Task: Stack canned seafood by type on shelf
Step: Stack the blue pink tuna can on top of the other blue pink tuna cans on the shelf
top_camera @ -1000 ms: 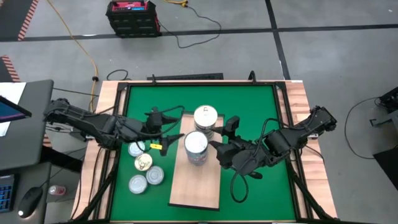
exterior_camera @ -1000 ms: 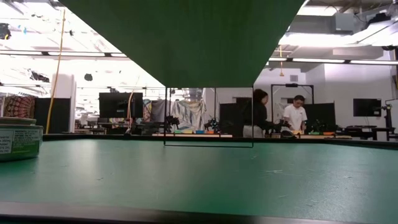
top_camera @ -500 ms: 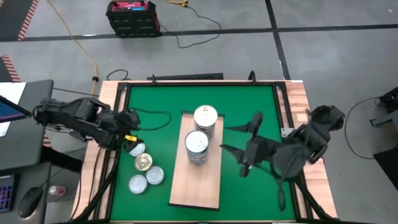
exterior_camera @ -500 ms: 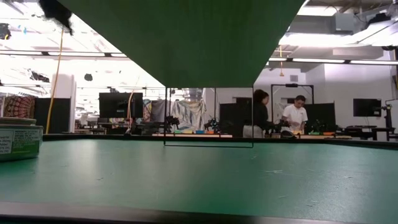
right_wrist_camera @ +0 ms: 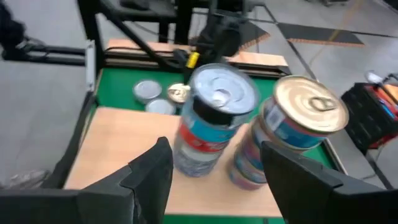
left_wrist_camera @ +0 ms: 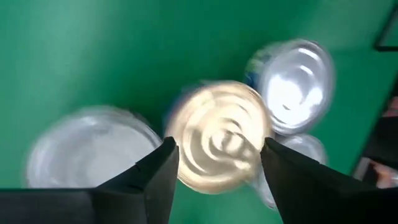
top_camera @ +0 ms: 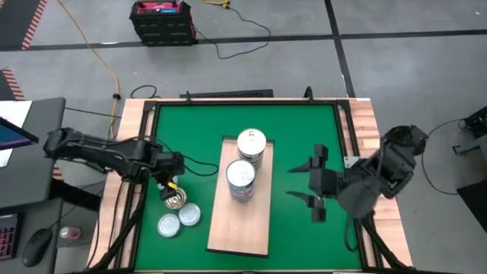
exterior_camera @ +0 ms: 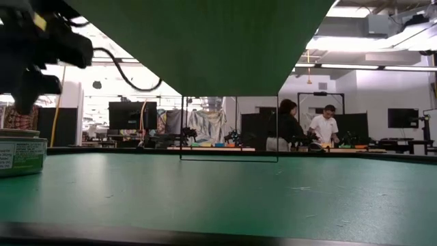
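Two stacks of canned seafood stand on the pale wooden shelf (top_camera: 240,228): a gold-topped stack (top_camera: 252,144) farther off and a silver-topped stack (top_camera: 240,176) nearer. Loose cans lie on the green mat to the shelf's left: a gold-topped can (top_camera: 176,200) and three silver ones (top_camera: 169,224) (top_camera: 189,215). My left gripper (top_camera: 171,185) hangs over them, pointing down and open. In the left wrist view its fingers stand on either side of the gold-topped can (left_wrist_camera: 217,134), above it. My right gripper (top_camera: 313,192) is open, raised over the mat right of the shelf.
A wooden rim (top_camera: 365,122) and black frame bars border the green mat (top_camera: 304,137). Bare mat lies to the right of the shelf and along the far edge. In the low view, a can with a green label (exterior_camera: 20,156) sits at the left, and people stand far behind the table.
My left gripper has gone from beside the shelf toward the table's left edge and down, tipping over so that it points down at the loose cans. My right gripper has drawn back from the stacks toward the right edge, rising and rolling. No can has moved.
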